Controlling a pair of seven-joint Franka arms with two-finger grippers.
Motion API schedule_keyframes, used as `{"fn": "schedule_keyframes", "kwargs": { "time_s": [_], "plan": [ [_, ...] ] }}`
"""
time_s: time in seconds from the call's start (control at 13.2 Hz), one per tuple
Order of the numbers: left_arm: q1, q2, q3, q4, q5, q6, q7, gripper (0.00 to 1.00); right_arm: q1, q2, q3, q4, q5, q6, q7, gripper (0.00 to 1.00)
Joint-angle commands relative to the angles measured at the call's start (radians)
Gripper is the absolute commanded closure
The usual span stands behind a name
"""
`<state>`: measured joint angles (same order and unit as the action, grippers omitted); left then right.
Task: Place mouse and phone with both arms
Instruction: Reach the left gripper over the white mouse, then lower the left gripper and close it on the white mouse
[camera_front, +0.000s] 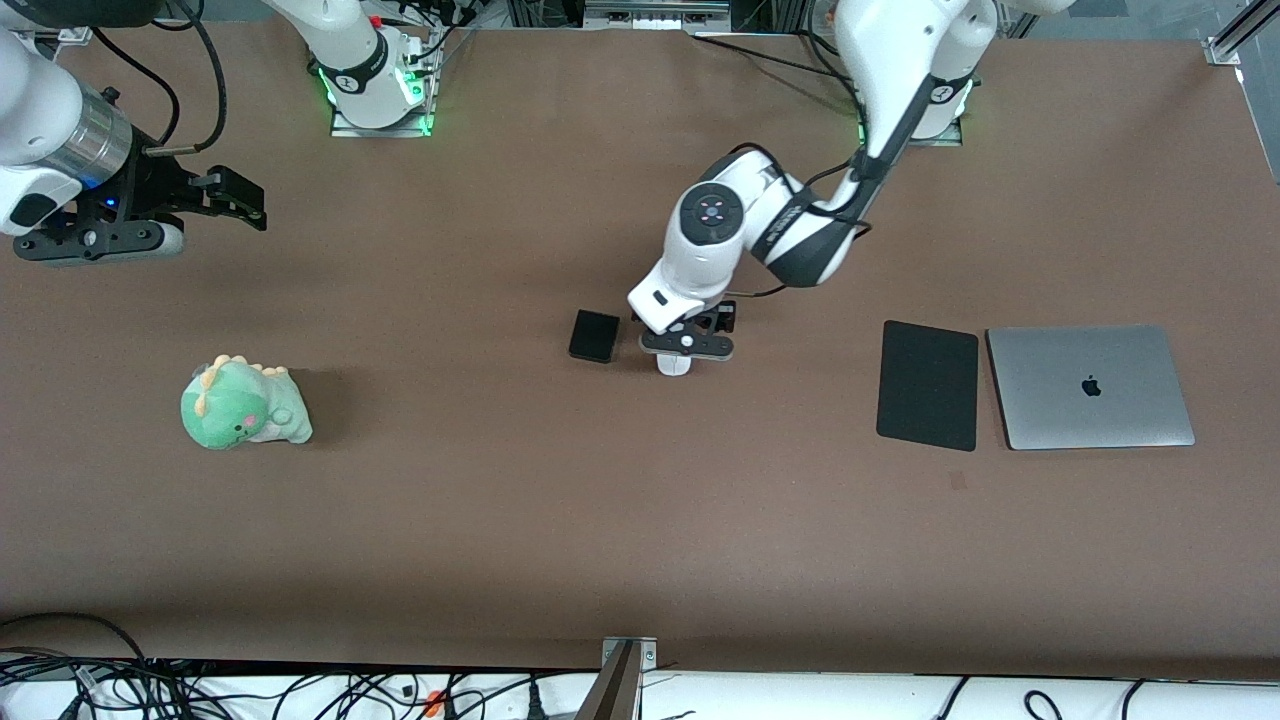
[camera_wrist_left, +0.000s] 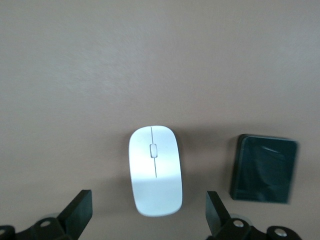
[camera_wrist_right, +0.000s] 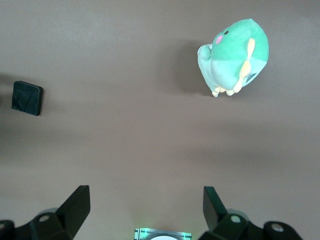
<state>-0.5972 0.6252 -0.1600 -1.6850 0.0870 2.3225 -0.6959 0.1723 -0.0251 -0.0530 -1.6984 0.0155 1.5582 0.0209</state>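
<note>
Silver closed laptop (camera_front: 1090, 386) bears an Apple logo. Left gripper (camera_wrist_left: 150, 212), spread, hovers over the white oval mouse (camera_wrist_left: 155, 171) beside the flat black phone (camera_wrist_left: 263, 169), mid-worktop; right gripper (camera_wrist_right: 145, 210), spread, waits.

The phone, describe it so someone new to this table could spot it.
Mid-table, the left gripper, open, hovers over a small white oval mouse. Beside that, toward the right arm's end, lies the small flat black rectangular phone, far smaller than the thin black mouse pad.
</note>
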Motion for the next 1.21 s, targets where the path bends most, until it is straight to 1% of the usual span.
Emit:
{"fn": "schedule_keyframes", "kwargs": {
  "time_s": [0.0, 0.15, 0.38, 0.68, 0.76, 0.83, 0.91, 1.06, 1.13],
  "plan": [
    [-0.013, 0.027, 0.013, 0.008, 0.086, 0.009, -0.027, 0.00, -0.013, 0.004, -0.002, 0.022, -0.009, -0.003, -0.018, 0.00],
    [-0.027, 0.054, 0.017, -0.001, 0.088, 0.053, -0.027, 0.00, -0.013, -0.004, -0.007, 0.022, -0.006, -0.010, -0.016, 0.00],
    [-0.046, 0.080, 0.031, -0.057, 0.088, 0.170, -0.027, 0.00, -0.013, -0.006, -0.016, 0.025, -0.008, -0.006, -0.016, 0.00],
    [-0.056, 0.105, 0.039, -0.065, 0.088, 0.218, -0.040, 0.00, -0.013, -0.006, -0.011, 0.026, -0.008, -0.009, -0.018, 0.00],
    [-0.053, 0.102, 0.039, -0.065, 0.088, 0.218, -0.037, 0.20, -0.011, -0.004, -0.010, 0.026, -0.008, -0.006, -0.018, 0.00],
    [-0.053, 0.100, 0.040, -0.062, 0.085, 0.218, -0.042, 0.54, -0.008, 0.000, -0.008, 0.026, -0.008, -0.003, -0.016, 0.00],
    [-0.053, 0.097, 0.042, -0.061, 0.079, 0.216, -0.040, 0.61, -0.004, 0.004, -0.008, 0.026, -0.008, -0.001, -0.015, 0.00],
    [-0.049, 0.075, 0.050, -0.058, 0.076, 0.201, -0.045, 0.82, 0.010, 0.014, -0.008, 0.025, -0.006, 0.013, -0.006, 0.00],
    [-0.038, 0.042, 0.051, -0.058, 0.074, 0.145, -0.044, 0.82, 0.016, 0.020, -0.008, 0.026, -0.006, 0.017, -0.001, 0.00]
  ]
}}
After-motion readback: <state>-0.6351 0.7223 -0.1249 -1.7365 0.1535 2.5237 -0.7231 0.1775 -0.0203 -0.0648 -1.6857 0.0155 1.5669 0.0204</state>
